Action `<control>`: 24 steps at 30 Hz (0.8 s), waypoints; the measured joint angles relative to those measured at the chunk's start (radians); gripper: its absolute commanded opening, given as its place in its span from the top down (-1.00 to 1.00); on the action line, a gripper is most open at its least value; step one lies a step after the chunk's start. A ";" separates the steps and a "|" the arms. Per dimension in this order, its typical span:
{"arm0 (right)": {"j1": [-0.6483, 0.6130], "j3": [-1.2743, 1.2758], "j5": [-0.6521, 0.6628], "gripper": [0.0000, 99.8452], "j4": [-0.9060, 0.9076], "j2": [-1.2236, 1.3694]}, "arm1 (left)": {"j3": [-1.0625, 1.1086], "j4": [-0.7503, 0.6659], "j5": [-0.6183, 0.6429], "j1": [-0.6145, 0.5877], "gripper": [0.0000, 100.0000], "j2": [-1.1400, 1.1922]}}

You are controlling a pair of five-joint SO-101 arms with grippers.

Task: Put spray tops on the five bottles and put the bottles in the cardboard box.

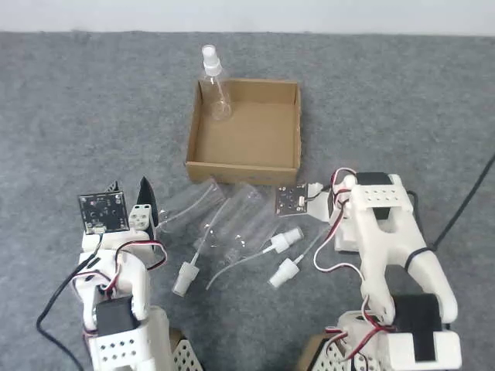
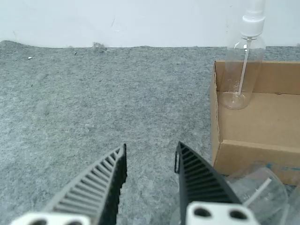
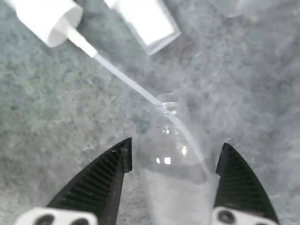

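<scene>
High view first: cardboard box (image 1: 241, 171) at 12 o'clock from the arms, open-topped, with one capped bottle (image 1: 215, 85) upright in its 11 o'clock corner. Just off the box's 6 o'clock wall, clear bottles (image 1: 240, 220) lying down, crowded together. At their 6 o'clock, loose spray tops (image 1: 285, 272) trailing thin tubes. Left end effector (image 2: 150, 150) at 8 o'clock of the box, spread apart and holding nothing, with bare felt ahead and wide room toward 9 and 10 o'clock. Right end effector (image 3: 176, 145) at 5 o'clock of the box, spread wide either side of a lying bottle (image 3: 176, 178), not gripping it. Near that neck a spray top (image 3: 51, 18), its tube across the mouth. Grey felt surface (image 1: 77, 100) throughout, white wall (image 2: 140, 18) along the far edge.
</scene>
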 measured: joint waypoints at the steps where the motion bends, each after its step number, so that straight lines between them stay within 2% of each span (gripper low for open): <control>1: 0.000 0.006 0.000 0.53 -0.011 0.000 | 0.000 0.000 0.000 0.000 0.67 0.000; 14: 0.002 0.015 0.000 0.53 -0.034 0.000 | 0.000 0.000 0.000 0.000 0.67 0.000; 24: 0.048 0.015 0.000 0.53 -0.034 0.000 | 0.000 0.000 0.000 0.000 0.67 0.000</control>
